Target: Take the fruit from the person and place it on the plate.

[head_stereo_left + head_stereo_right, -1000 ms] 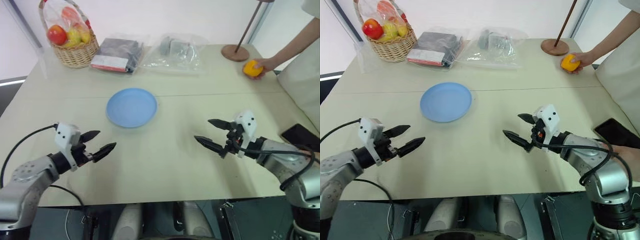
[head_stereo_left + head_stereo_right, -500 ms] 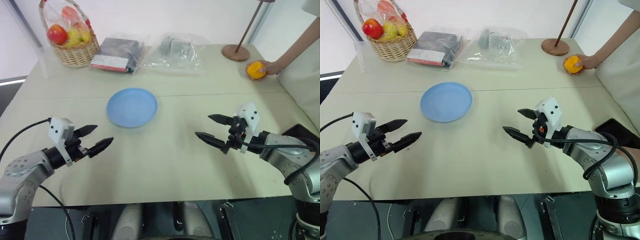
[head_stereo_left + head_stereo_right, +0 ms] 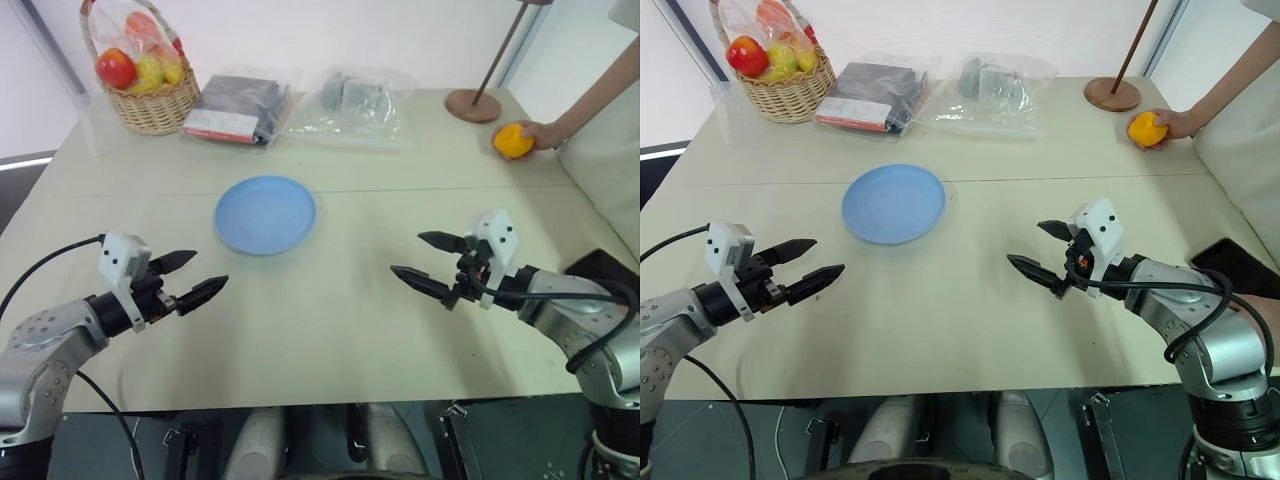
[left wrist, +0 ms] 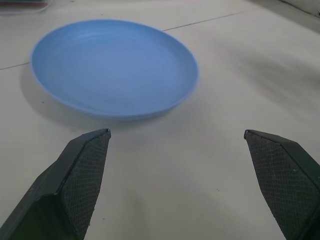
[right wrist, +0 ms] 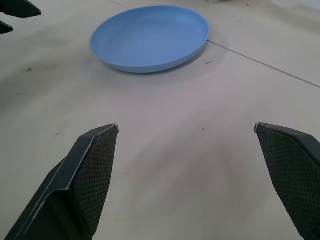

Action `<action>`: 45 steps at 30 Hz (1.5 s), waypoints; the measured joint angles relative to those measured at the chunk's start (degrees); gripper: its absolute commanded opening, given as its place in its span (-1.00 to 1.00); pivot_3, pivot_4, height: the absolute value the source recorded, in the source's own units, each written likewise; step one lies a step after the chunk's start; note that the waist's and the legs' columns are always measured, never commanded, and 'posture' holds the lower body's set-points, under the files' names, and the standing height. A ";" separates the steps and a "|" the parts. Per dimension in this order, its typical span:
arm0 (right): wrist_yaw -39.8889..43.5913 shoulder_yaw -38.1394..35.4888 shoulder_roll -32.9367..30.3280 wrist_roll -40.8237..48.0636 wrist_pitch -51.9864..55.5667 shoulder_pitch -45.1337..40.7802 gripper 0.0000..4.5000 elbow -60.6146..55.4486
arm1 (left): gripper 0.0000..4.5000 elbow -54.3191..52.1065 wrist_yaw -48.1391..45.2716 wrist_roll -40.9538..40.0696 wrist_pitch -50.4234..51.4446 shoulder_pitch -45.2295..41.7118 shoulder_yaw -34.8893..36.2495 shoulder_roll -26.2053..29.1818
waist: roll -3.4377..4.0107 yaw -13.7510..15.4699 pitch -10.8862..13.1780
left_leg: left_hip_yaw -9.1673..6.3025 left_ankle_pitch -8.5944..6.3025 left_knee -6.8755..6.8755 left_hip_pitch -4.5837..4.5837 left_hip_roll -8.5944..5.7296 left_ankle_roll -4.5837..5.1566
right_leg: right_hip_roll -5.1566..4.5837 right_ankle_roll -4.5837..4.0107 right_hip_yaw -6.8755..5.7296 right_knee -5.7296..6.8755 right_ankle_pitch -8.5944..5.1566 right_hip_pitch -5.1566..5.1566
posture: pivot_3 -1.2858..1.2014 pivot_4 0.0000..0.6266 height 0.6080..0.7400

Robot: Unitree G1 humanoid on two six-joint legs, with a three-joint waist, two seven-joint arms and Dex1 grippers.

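Observation:
The round orange-yellow fruit (image 3: 513, 141) is at the table's far right, in the person's hand (image 3: 545, 132), whose bare arm reaches in from the right. An empty light-blue plate (image 3: 265, 214) lies flat near the table's middle and shows up close in both wrist views (image 4: 114, 66) (image 5: 150, 37). My left gripper (image 3: 197, 275) hovers open over the near left of the table, nothing between its fingers. My right gripper (image 3: 425, 259) stands open over the near right, well short of the fruit and empty.
A wicker basket (image 3: 150, 95) of wrapped fruit stands at the far left corner. Beside it lie a dark packet (image 3: 240, 107) and a clear bag (image 3: 352, 100). A round wooden stand base (image 3: 472, 104) sits near the fruit. A black phone (image 3: 603, 272) lies at the right edge.
The person's hand has shifted the fruit slightly to the right. My left gripper has drawn back a little toward the left; the right one has barely moved.

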 measured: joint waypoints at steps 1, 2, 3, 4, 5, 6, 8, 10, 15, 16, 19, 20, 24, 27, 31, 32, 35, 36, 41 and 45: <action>-0.08 -0.02 0.00 0.19 0.07 0.18 0.98 -0.40 | 1.00 0.00 0.03 -0.06 0.08 -0.08 -0.08 0.00 | 0.00 0.00 0.00 | -0.01 0.00 -0.01 -0.01 0.00 0.00 | 0.00 0.00 0.00 -0.01 0.00 0.00 | 0.03 -0.52 1.00; -0.14 -0.03 0.00 0.26 0.19 0.32 0.98 -0.67 | 1.00 0.00 0.05 -0.12 0.14 -0.28 -0.20 0.00 | 0.00 0.01 0.00 | -0.01 0.00 -0.01 -0.01 0.00 0.00 | 0.00 0.00 0.00 -0.02 0.00 0.00 | 0.03 -0.52 1.00; -0.24 -0.03 0.00 0.36 0.34 0.40 0.98 -0.92 | 1.00 -0.01 0.08 -0.18 0.19 -0.61 -0.28 -0.01 | 0.00 0.01 0.00 | -0.01 0.00 -0.01 -0.02 0.00 0.00 | 0.00 0.00 0.00 -0.03 0.00 0.00 | 0.03 -0.52 1.00; -0.30 -0.05 0.00 0.42 0.41 0.42 0.98 -1.01 | 1.00 -0.01 0.11 -0.19 0.22 -0.91 -0.31 -0.01 | 0.00 0.01 0.00 | -0.01 0.00 -0.01 -0.02 0.00 0.00 | 0.00 0.00 0.00 -0.03 0.00 -0.01 | 0.03 -0.52 1.00; -0.38 -0.07 0.00 0.52 0.54 0.42 0.98 -1.12 | 1.00 -0.04 0.15 -0.27 0.23 -1.26 -0.32 -0.01 | 0.00 0.02 0.00 | -0.01 0.00 -0.01 -0.03 0.00 0.00 | 0.00 0.00 -0.01 -0.04 0.00 0.00 | 0.03 -0.52 1.00; -0.46 -0.11 0.00 0.73 0.67 0.43 0.98 -1.22 | 1.00 -0.07 0.19 -0.45 0.25 -1.46 -0.33 -0.01 | 0.00 0.02 0.00 | -0.01 0.00 -0.01 -0.03 0.00 0.00 | 0.00 0.00 -0.01 -0.05 0.00 0.00 | 0.03 -0.52 1.00; -0.74 -0.15 0.00 1.19 0.82 0.43 0.98 -1.29 | 1.00 -0.10 0.25 -0.53 0.33 -1.82 -0.42 -0.02 | 0.00 0.02 0.00 | -0.01 0.00 -0.02 -0.04 0.00 0.00 | 0.00 0.00 -0.01 -0.08 0.01 -0.01 | 0.03 -0.52 1.00; -0.98 -0.16 0.01 1.40 0.86 0.43 0.98 -1.29 | 1.00 -0.10 0.30 -0.53 0.34 -2.20 -0.48 -0.02 | 0.00 0.02 0.00 | -0.01 0.00 -0.04 -0.05 0.00 0.00 | 0.00 0.00 -0.01 -0.11 0.01 0.00 | 0.03 -0.52 1.00; -1.48 -0.16 0.10 1.48 0.87 0.42 0.98 -1.30 | 1.00 -0.09 0.44 -0.52 0.34 -3.53 -1.83 -0.26 | 0.00 0.03 0.00 | -0.02 0.00 -0.05 -0.08 0.00 0.01 | 0.00 0.01 -0.01 -0.16 0.01 -0.01 | 0.03 -0.52 1.00; -1.54 -0.16 0.16 1.54 0.87 0.42 0.98 -1.31 | 1.00 -0.09 0.47 -0.51 0.34 -3.70 -2.07 -0.32 | 0.00 0.03 0.00 | -0.02 0.00 -0.06 -0.08 0.00 0.01 | 0.00 0.01 -0.01 -0.16 0.01 -0.01 | 0.03 -0.52 1.00; -1.81 -0.17 0.18 1.99 0.89 0.42 0.98 -1.31 | 1.00 -0.05 0.49 -0.47 0.31 -3.80 -2.42 -0.48 | 0.00 0.03 0.00 | -0.03 -0.01 -0.06 -0.11 0.00 0.02 | 0.00 0.00 -0.02 -0.20 0.02 -0.01 | 0.03 -0.52 1.00; -2.01 -0.20 0.19 2.15 0.97 0.42 0.98 -1.31 | 1.00 0.05 0.49 -0.45 0.27 -3.84 -2.44 -0.51 | 0.00 0.02 0.00 | -0.03 -0.01 -0.06 -0.12 0.00 0.02 | 0.00 0.00 -0.02 -0.21 0.02 -0.01 | 0.03 -0.52 1.00; -3.07 -0.47 0.70 2.82 1.37 0.31 0.98 -1.34 | 1.00 0.17 0.49 -0.39 0.11 -4.09 -2.52 -0.61 | 0.00 0.03 0.00 | -0.05 -0.01 -0.07 -0.14 0.00 0.02 | 0.00 0.00 -0.02 -0.23 0.02 -0.01 | 0.03 -0.52 1.00; -6.34 -1.62 2.71 5.01 3.62 -0.90 0.98 -1.84 | 1.00 0.23 0.56 -0.33 0.02 -4.42 -2.62 -0.96 | 0.00 0.00 0.00 | -0.06 -0.01 -0.07 -0.15 0.00 0.02 | 0.00 0.01 -0.02 -0.23 0.02 -0.01 | 0.03 -0.52 1.00; -14.18 -3.18 5.31 8.90 9.89 -3.97 0.98 -4.46 | 1.00 0.24 0.61 -0.14 0.02 -4.51 -2.68 -1.03 | 0.00 0.00 0.00 | -0.08 -0.01 -0.08 -0.19 0.00 0.02 | -0.01 0.00 -0.02 -0.23 0.03 -0.05 | 0.03 -0.52 1.00; -16.48 -3.31 6.08 9.89 12.09 -4.82 0.98 -4.98 | 1.00 0.24 0.64 -0.07 0.02 -4.55 -2.69 -1.04 | 0.00 0.01 0.00 | -0.09 -0.01 -0.08 -0.19 0.00 0.02 | -0.01 0.00 -0.02 -0.23 0.03 -0.06 | 0.03 -0.52 1.00; -23.94 -4.25 10.44 15.41 18.42 -8.29 0.98 -5.42 | 1.00 0.35 0.70 0.07 0.02 -4.88 -2.79 -1.14 | 0.00 -0.07 0.00 | -0.10 -0.01 -0.08 -0.27 0.00 0.02 | -0.04 -0.01 -0.02 -0.23 0.04 -0.14 | 0.03 -0.52 1.00; -28.13 -4.68 13.44 18.28 21.13 -10.96 0.98 -5.44 | 1.00 0.51 0.73 0.12 0.03 -5.27 -3.00 -1.17 | 0.02 -0.28 0.01 | -0.11 -0.01 -0.08 -0.30 0.01 0.02 | -0.03 -0.02 -0.02 -0.21 0.05 -0.17 | 0.03 -0.52 1.00; -41.60 -4.84 19.08 22.66 29.06 -19.12 0.98 -5.08 | 1.00 0.58 0.92 0.18 0.03 -6.03 -4.18 -1.24 | 0.03 -0.31 0.02 | -0.12 -0.01 -0.07 -0.52 0.00 0.02 | -0.04 -0.03 -0.03 -0.24 0.05 -0.35 | 0.03 -0.52 1.00; -49.01 -4.22 22.82 22.67 33.15 -22.33 0.98 -4.29 | 1.00 0.54 1.18 0.19 0.04 -6.06 -4.30 -1.23 | 0.03 -0.24 0.02 | -0.12 -0.01 -0.07 -0.75 -0.03 0.02 | -0.07 -0.02 -0.04 -0.24 0.07 -0.58 | 0.03 -0.52 1.00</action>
